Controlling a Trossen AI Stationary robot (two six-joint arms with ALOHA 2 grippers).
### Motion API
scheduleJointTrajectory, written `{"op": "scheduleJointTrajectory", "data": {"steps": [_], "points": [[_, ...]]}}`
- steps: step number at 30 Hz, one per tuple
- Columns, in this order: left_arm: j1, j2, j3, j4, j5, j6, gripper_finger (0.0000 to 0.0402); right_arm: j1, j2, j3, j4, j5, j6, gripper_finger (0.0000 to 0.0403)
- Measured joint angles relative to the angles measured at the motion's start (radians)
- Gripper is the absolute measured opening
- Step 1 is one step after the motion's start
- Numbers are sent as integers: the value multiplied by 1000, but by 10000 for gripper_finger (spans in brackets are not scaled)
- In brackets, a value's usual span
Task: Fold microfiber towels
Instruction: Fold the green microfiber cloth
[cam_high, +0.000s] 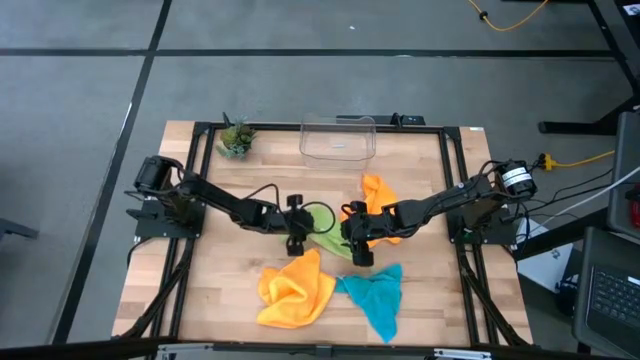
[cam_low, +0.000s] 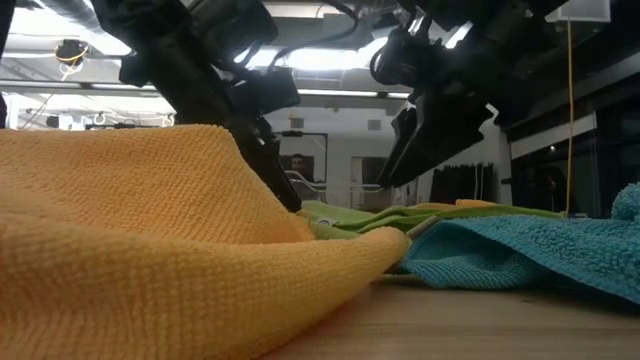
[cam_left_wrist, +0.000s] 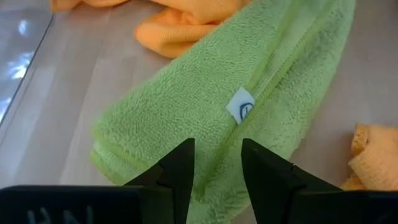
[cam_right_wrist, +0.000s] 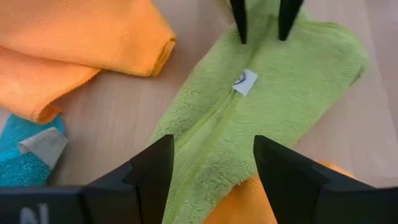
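The lime green towel (cam_high: 327, 240) lies folded in the middle of the high view, between the left gripper (cam_high: 296, 241) and the right gripper (cam_high: 358, 250), which stand over its two ends. Four towels count out here: the green one, an orange towel (cam_high: 295, 290) crumpled at lower centre, a second orange towel (cam_high: 377, 194) above and right of centre under the right arm, and one teal towel (cam_high: 376, 297) at lower right. A single clear bin (cam_high: 338, 138) sits at upper centre, and a single small plant (cam_high: 236, 137) sits left of it.

In the low view the near orange towel (cam_low: 150, 240) fills the left half, the teal towel (cam_low: 520, 255) lies at right, and the green towel (cam_low: 400, 215) shows as a flat strip between them beneath both dark arms.

In the left wrist view the left gripper (cam_left_wrist: 216, 171) hangs with fingers parted over the green towel (cam_left_wrist: 205, 112), near its white tag (cam_left_wrist: 241, 106), gripping nothing.

In the right wrist view the right gripper (cam_right_wrist: 211, 171) stands with fingers spread wide above the green towel (cam_right_wrist: 267, 118), empty; the left gripper's fingertips (cam_right_wrist: 239, 25) point down at the towel's far end at the top of the frame.
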Motion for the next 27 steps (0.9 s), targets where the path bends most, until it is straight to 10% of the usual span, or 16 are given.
{"op": "scheduleJointTrajectory", "data": {"steps": [27], "points": [[76,0,0,-75,41,168,126,-56,0,0,9,40,23,224]]}}
